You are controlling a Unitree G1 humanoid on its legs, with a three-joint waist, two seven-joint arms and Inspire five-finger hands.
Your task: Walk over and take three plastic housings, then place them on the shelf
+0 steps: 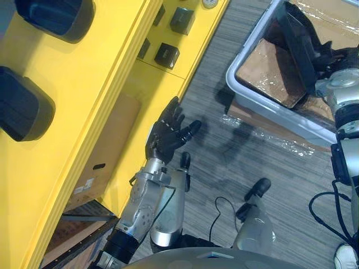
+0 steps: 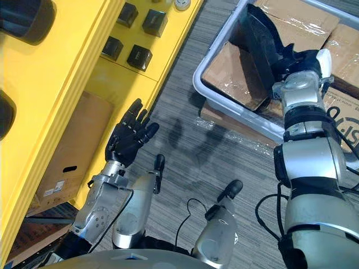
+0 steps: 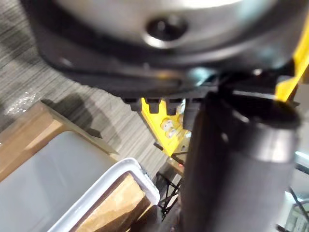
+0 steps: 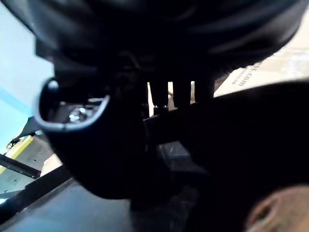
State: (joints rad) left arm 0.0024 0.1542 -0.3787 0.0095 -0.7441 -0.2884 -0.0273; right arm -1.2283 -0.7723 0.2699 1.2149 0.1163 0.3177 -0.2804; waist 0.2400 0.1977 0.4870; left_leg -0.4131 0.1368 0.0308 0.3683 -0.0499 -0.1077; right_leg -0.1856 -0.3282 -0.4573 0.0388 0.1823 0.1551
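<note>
The right hand [image 2: 302,60] reaches into a pale grey bin [image 2: 196,78] that stands on the grey striped floor [image 1: 224,162] off to the robot's right. Its dark fingers are curled on the edge of a black plastic housing [image 2: 259,35], with the white back of the hand on the far side. That housing stands tilted, up out of the bin, above the brown cardboard [image 1: 266,73] boxes that fill the bin. In the right wrist view the hand and the housing are one dark mass, so the exact hold cannot be made out there. More cardboard boxes [image 2: 303,17] wrapped in clear film lie inside the bin. The left hand [image 2: 126,140] hangs over the floor just beside the yellow shelf [image 1: 67,112]. Its fingers are spread and nearly straight, and it holds nothing. On the shelf's upper level, at the robot's left, lie two dark rounded housings, one [image 1: 56,17] farther along and one [image 1: 22,103] nearer, apart from each other. A lower level of the shelf carries several small dark boxes [image 2: 139,57] set in a loose group. On that same level, a brown cardboard box [image 1: 109,145] stands against the shelf's yellow side.
</note>
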